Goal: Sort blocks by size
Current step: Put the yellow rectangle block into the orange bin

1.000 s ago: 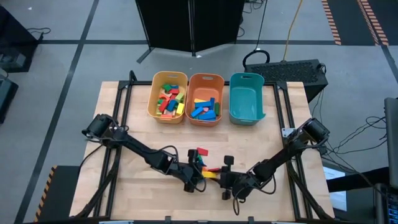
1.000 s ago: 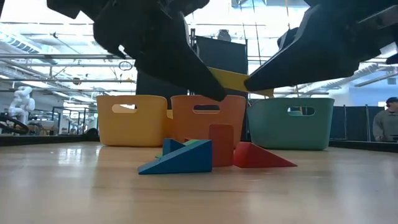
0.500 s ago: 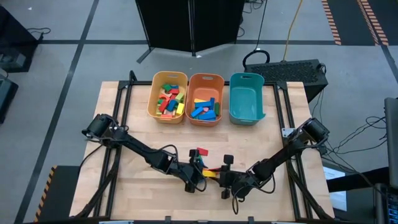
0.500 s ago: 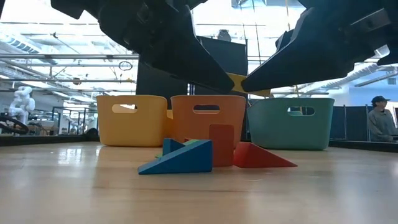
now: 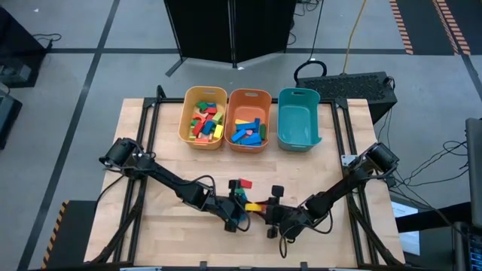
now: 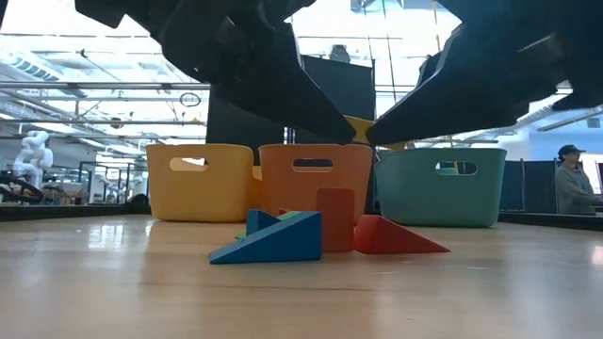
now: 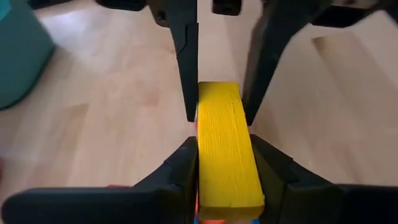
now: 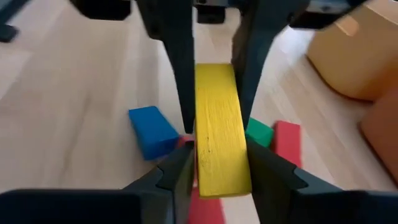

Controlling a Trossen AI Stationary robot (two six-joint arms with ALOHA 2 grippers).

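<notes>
A yellow bar block (image 5: 254, 207) hangs level over the near middle of the table, between my two grippers. My left gripper (image 5: 245, 213) comes at it from the table's left and my right gripper (image 5: 269, 216) from the right, each shut on one end. Under and just behind it, a few blocks rest on the table: a blue wedge (image 6: 273, 243), an upright red block (image 6: 335, 218), a red wedge (image 6: 400, 237) and a green one (image 8: 258, 132). The low view shows only a sliver of the yellow block (image 6: 359, 128) between the dark fingers. My left gripper pinches the bar's two long sides (image 7: 205, 168) between its two fingers, at the bar's left end. The fingers slant down from the table's left and lie along the bar. The bar is level and clear of the table. My right gripper has a finger against each long side (image 8: 202, 163) of the bar's right end. Its fingers slant down from the table's right and lie along the bar. Their tips reach close to the left gripper's fingertips (image 8: 184, 93).
Three bins stand in a row at the table's far side: a yellow bin (image 5: 184, 120) and an orange bin (image 5: 230, 124), both with several blocks, and a teal bin (image 5: 298, 139). A person stands beyond the table at the right (image 6: 573, 179). Bare wood lies left and right of the arms.
My left gripper has shut on the yellow bar's left end; in the low view its finger has slid over the bar until little yellow shows. The bar has stayed level in the same place.
</notes>
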